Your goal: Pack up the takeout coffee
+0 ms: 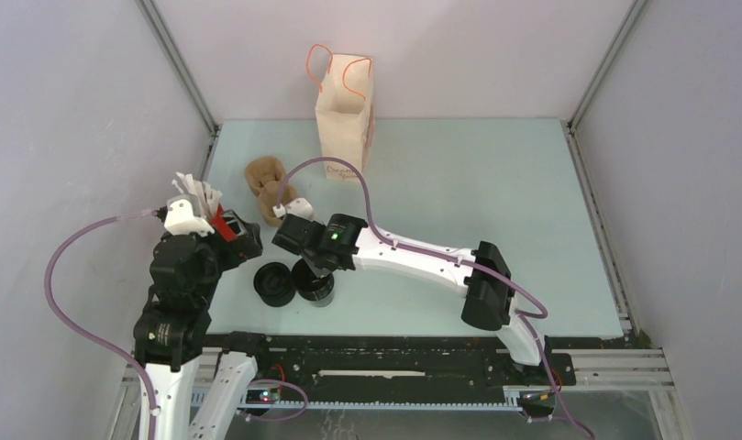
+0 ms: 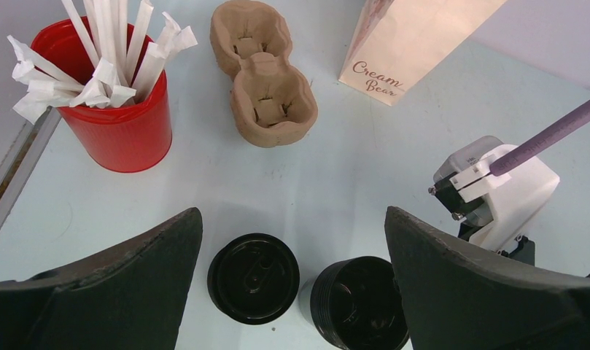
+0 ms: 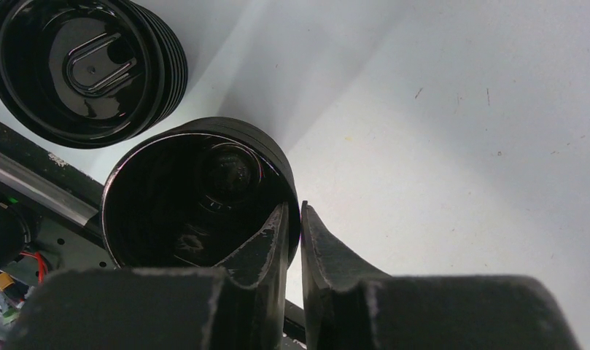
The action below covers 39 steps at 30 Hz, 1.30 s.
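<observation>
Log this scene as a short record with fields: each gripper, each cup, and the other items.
left gripper: open, empty, raised to the left of the black cup
right gripper: pinching the wall of the lidless black cylindrical cup, one finger inside, one outside
stack of black lids: beside the lidless cup, not gripped
red ribbed cup: upright, holds white wrapped sticks
brown moulded-pulp carrier: two slots, both empty
white paper bag: upright, orange handles, at the far side

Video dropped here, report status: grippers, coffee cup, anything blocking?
Left gripper open, hovering above. Right gripper shut on lidless black cup rim, one finger inside. Stack of lids close beside.
</observation>
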Available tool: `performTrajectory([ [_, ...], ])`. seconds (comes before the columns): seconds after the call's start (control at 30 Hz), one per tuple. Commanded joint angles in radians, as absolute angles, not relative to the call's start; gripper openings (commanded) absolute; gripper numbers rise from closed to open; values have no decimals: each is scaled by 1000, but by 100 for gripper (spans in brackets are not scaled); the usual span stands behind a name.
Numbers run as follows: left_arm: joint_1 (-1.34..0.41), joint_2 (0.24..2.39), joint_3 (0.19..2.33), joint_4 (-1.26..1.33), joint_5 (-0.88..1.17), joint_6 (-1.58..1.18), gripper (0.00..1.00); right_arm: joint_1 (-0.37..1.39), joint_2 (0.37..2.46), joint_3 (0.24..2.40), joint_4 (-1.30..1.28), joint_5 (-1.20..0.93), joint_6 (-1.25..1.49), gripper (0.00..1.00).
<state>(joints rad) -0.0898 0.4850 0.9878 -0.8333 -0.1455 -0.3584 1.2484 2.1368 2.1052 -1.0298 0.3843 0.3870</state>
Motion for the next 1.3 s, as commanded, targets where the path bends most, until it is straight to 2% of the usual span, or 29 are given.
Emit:
performTrajectory([
  [0.0, -95, 486, 975, -812, -126, -359, 100, 1258, 2146, 2160, -1047, 403, 377, 17],
  [0.23, -95, 486, 974, -811, -127, -354, 100, 1258, 2124, 2171, -1059, 396, 386, 3],
  [0.33, -95, 489, 972, -810, -124, -354, 100, 1251, 2105, 2160, -1055, 364, 395, 0],
  [0.7, -95, 492, 968, -811, -117, -354, 100, 1197, 2004, 2042, -953, 173, 443, 0],
  [1.03, -95, 501, 965, -806, -105, -359, 100, 1171, 1976, 2005, -924, 127, 446, 0],
  [1.27, -95, 505, 966, -802, -100, -362, 100, 1180, 2011, 2035, -967, 185, 420, 6],
])
